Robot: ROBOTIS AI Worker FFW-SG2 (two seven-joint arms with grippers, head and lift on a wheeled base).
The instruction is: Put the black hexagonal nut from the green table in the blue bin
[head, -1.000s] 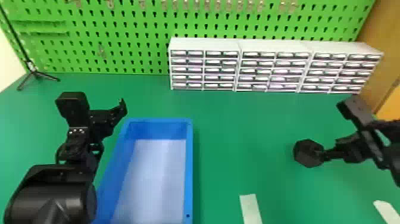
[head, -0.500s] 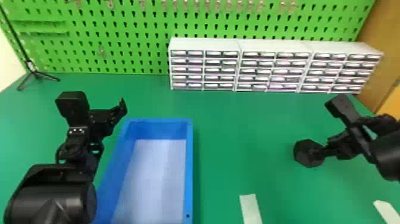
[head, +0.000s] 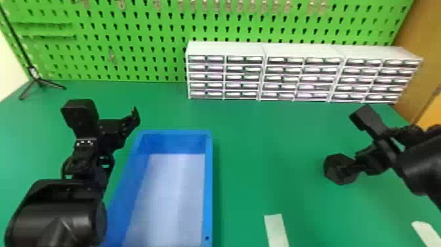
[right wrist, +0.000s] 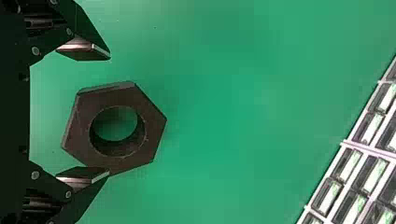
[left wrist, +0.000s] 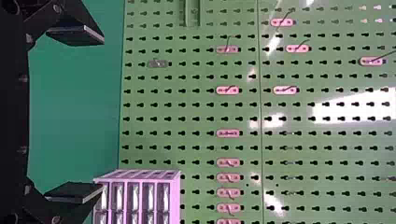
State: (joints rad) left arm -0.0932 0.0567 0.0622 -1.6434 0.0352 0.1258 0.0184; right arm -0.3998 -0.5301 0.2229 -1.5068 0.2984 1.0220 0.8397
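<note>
The black hexagonal nut [head: 340,169] lies on the green table [head: 262,147] at the right. Over its right side is my right gripper [head: 349,170]. In the right wrist view, the open right gripper [right wrist: 95,114] has the nut [right wrist: 156,119] between and just beyond its fingers; one fingertip overlaps the nut's edge, the other stands apart from it. The blue bin [head: 209,184] stands left of centre with a pale bottom. My left gripper [head: 131,118] is parked above the table by the bin's far left corner; in the left wrist view, the left gripper [left wrist: 88,114] is open, holding nothing.
White drawer cabinets [head: 226,49] line the back of the table in front of a green pegboard [head: 147,29]. A small black tripod [head: 39,80] stands at the far left. Two pale strips [head: 276,230] lie near the front edge. Green table separates bin and nut.
The right arm has swung and its wrist has shifted toward the left and nearer side, with its gripper still at the nut. Nut, bin and left arm have stayed put.
</note>
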